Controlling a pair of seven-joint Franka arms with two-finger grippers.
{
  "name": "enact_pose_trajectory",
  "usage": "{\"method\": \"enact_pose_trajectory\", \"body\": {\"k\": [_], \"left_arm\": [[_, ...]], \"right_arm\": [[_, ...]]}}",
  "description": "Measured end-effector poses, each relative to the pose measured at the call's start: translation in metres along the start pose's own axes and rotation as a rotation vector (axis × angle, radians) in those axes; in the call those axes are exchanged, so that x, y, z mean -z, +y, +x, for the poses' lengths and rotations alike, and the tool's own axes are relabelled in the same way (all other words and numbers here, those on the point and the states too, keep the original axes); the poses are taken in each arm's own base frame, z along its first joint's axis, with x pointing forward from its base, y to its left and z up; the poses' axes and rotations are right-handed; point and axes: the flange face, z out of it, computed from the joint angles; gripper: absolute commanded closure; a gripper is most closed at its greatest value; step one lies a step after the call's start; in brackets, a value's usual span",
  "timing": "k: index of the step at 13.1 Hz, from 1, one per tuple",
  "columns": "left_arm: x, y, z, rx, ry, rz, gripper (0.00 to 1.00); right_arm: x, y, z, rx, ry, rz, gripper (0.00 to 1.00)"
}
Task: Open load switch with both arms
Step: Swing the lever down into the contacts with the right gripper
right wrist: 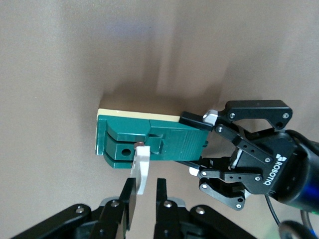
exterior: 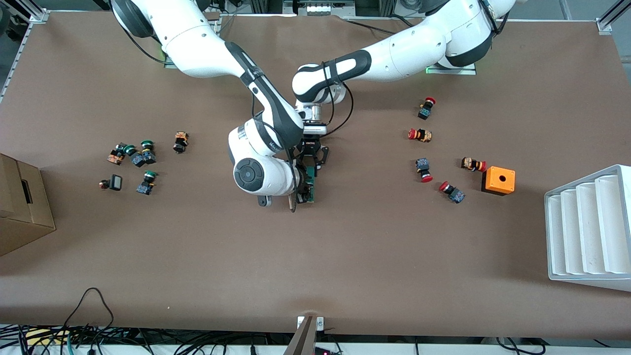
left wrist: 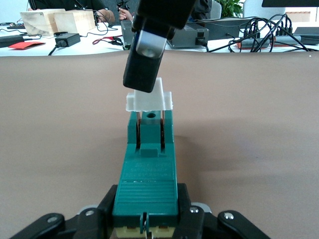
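The load switch (exterior: 311, 172) is a slim dark-green block held just above the middle of the table. My left gripper (exterior: 311, 159) is shut on one end of its green body (left wrist: 148, 169), a finger on each side (left wrist: 183, 201). At the other end the white end piece (left wrist: 160, 99) stands swung out from the body. My right gripper (right wrist: 144, 191) is part open around that white piece (right wrist: 141, 167), which lies against one finger. The right wrist view also shows the left gripper (right wrist: 197, 143) clamping the green block (right wrist: 149, 142).
Red-capped push buttons (exterior: 420, 135) and an orange cube (exterior: 498, 180) lie toward the left arm's end, with a white ribbed tray (exterior: 586, 227) at the table edge. Green-capped buttons (exterior: 140, 158) and a cardboard box (exterior: 22, 204) sit toward the right arm's end.
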Motion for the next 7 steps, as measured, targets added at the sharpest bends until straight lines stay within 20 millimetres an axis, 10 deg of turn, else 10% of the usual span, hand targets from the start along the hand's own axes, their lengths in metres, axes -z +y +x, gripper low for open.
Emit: {"method": "enact_pose_trajectory", "body": {"k": [7], "left_arm": [[0.000,0.000,0.000,0.000,0.000,0.000,0.85]], "right_arm": [[-0.004,0.013,0.003,0.013,0.016,-0.032,0.78]]}}
